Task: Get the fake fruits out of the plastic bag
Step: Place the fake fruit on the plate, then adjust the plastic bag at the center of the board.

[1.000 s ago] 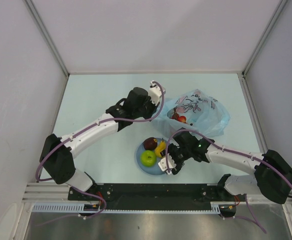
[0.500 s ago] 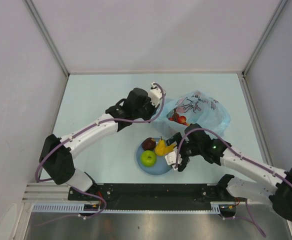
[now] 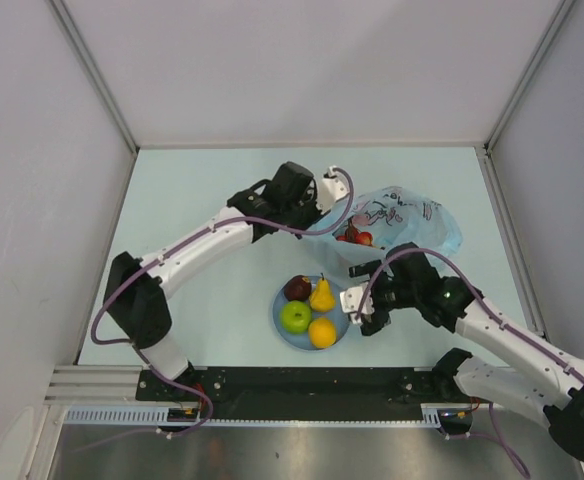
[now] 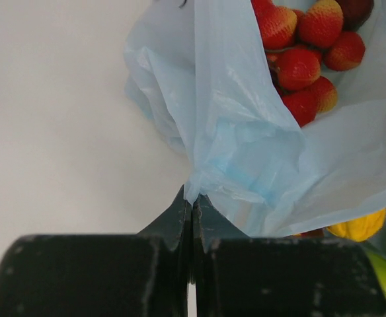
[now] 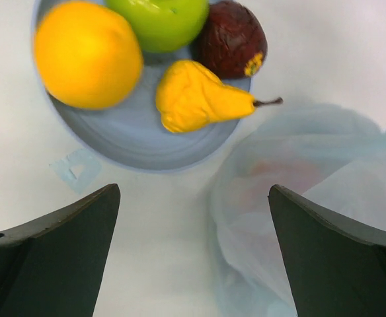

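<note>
The plastic bag [image 3: 404, 222] lies at the back right, its mouth facing the plate. My left gripper [image 3: 340, 212] is shut on the bag's left edge [image 4: 192, 198] and holds it up. A bunch of red fruits [image 4: 299, 49] lies inside the bag [image 4: 239, 125]. On the light-blue plate [image 3: 284, 300] sit a green apple [image 3: 295, 316], a dark red-purple fruit [image 3: 298, 288], a yellow pear [image 3: 322, 296] and a round orange-yellow fruit [image 3: 322, 332]. My right gripper [image 3: 360, 305] is open and empty, just right of the plate, over bare table [image 5: 193, 191] beside the bag [image 5: 299, 198].
The plate [image 5: 133, 142] with its fruits sits close to the front edge, between both arms. White walls enclose the table on the left, back and right. The left arm stretches across the table's middle to the bag.
The round orange-yellow fruit now lies on the plate. My right gripper has drawn back to the right, open. My left gripper has stayed in place with the bag's edge.
</note>
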`<state>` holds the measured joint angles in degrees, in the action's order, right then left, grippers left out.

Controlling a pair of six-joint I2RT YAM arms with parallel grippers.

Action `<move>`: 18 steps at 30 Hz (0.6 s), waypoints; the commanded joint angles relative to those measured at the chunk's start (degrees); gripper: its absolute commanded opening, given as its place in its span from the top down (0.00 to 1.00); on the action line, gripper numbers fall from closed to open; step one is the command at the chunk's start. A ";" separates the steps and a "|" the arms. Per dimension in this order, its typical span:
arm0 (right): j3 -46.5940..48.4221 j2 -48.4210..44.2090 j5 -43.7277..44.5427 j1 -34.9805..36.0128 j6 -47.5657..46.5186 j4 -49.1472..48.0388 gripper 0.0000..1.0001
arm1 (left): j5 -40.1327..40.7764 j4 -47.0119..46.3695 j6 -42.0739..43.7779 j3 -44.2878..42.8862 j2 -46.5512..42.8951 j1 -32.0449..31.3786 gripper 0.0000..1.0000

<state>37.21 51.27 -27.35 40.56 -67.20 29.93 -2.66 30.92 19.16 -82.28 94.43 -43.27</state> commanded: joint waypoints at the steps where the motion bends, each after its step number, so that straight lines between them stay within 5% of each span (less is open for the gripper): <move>1: 6.90 3.39 6.86 -0.39 11.38 -2.85 0.00 | 4.84 7.63 4.58 -13.58 4.87 -1.30 1.00; 5: 10.77 7.09 10.56 -2.32 17.00 -6.02 0.00 | 6.70 11.71 0.89 -18.53 6.91 -0.59 1.00; 11: 11.48 7.71 18.97 -4.17 31.84 -13.75 0.01 | 6.35 -5.06 -9.10 -3.87 -2.93 0.29 1.00; 18: 15.96 7.27 20.68 -11.01 48.12 -19.12 0.05 | 6.87 -4.63 -11.86 -1.40 -6.62 -0.85 1.00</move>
<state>48.47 59.24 -8.93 33.23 -31.24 17.32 2.96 30.15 10.79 -85.78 93.73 -43.59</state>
